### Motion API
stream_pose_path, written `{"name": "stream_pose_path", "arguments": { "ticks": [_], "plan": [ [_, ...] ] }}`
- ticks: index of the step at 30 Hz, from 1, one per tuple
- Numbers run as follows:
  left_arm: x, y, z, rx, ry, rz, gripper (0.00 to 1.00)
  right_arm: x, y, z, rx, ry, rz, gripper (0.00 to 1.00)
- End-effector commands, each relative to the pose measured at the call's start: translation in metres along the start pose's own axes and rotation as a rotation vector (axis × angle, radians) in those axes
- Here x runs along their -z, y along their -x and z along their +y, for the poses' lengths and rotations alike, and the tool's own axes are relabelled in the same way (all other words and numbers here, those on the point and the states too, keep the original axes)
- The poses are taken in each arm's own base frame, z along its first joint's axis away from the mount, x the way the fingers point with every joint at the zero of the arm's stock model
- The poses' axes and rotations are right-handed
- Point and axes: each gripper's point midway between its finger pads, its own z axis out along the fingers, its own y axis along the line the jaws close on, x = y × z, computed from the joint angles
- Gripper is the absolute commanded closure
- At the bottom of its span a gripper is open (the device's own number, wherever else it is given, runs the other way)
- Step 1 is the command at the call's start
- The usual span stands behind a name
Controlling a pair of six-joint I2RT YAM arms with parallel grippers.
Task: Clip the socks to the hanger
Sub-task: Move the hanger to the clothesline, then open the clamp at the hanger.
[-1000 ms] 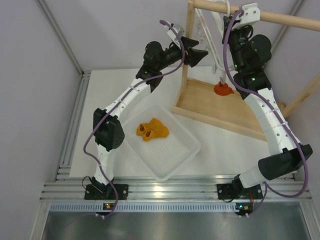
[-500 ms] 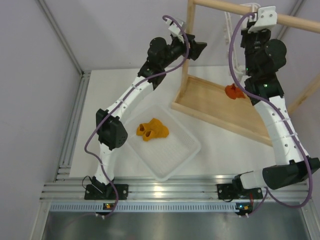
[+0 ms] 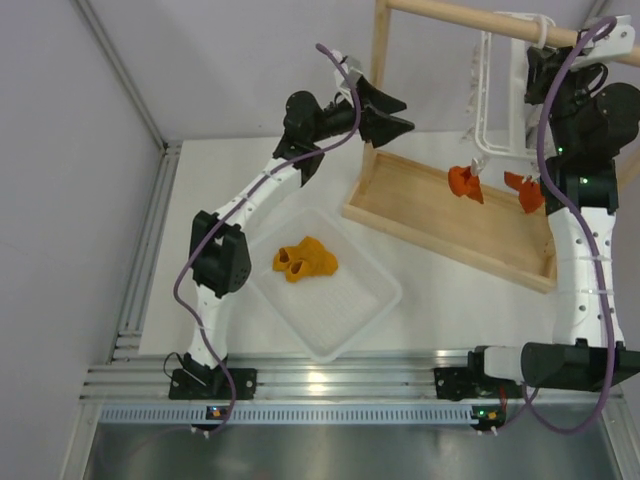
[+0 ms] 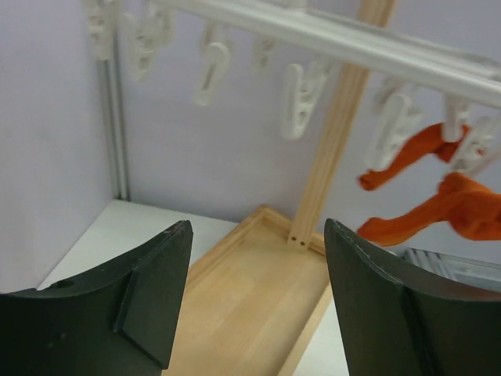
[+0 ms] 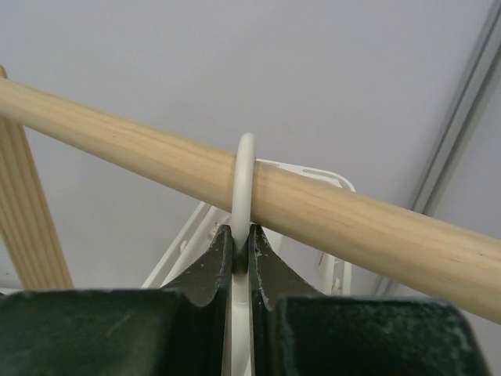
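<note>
White tabletop (image 3: 215, 175) lies under the wooden rail (image 3: 450, 15), where your right gripper (image 5: 241, 235) pinches the hanger (image 3: 478, 90) by its hook (image 5: 245, 168), just beneath. Red-orange socks (image 3: 465, 182) dangle clipped below the rail; yellow-orange socks (image 3: 305, 260) lie well apart from it. Your left gripper (image 4: 257, 231) gapes empty. Tug sideways and the hook may slip off.

White hanger (image 4: 352, 43), hooked over the bar (image 3: 450, 18), holds two red-orange socks (image 3: 464, 182); yellow-orange socks (image 3: 305, 260) lie in the tray (image 3: 330, 350).
</note>
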Motion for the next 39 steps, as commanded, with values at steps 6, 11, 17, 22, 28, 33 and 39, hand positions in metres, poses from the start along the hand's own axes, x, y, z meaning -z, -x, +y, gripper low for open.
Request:
{"name": "stream_pose_path", "arguments": {
  "ticks": [6,11,17,22,28,33,39],
  "plan": [
    [-0.014,0.021,-0.081,-0.090,-0.279,-0.029,0.27,-0.012,0.024,0.026,-0.189,0.234,-0.080,1.00],
    [-0.029,0.024,-0.088,-0.135,-0.260,-0.035,0.27,-0.019,0.022,0.030,-0.245,0.285,-0.076,1.00],
    [-0.045,0.020,-0.100,-0.125,-0.268,-0.047,0.27,-0.020,0.022,0.036,-0.272,0.325,-0.071,1.00],
    [-0.062,0.017,-0.101,-0.121,-0.237,-0.070,0.29,-0.013,0.021,0.039,-0.278,0.335,-0.057,0.99],
    [-0.079,0.003,-0.103,-0.126,-0.215,-0.067,0.31,-0.004,0.021,0.042,-0.281,0.335,-0.032,0.94],
    [-0.083,0.002,-0.101,-0.119,-0.186,-0.081,0.28,0.010,0.017,0.035,-0.234,0.291,0.030,0.59],
    [-0.080,0.008,-0.098,-0.148,-0.149,-0.087,0.27,0.035,0.043,0.019,-0.121,0.192,0.020,0.47]
  ]
}}
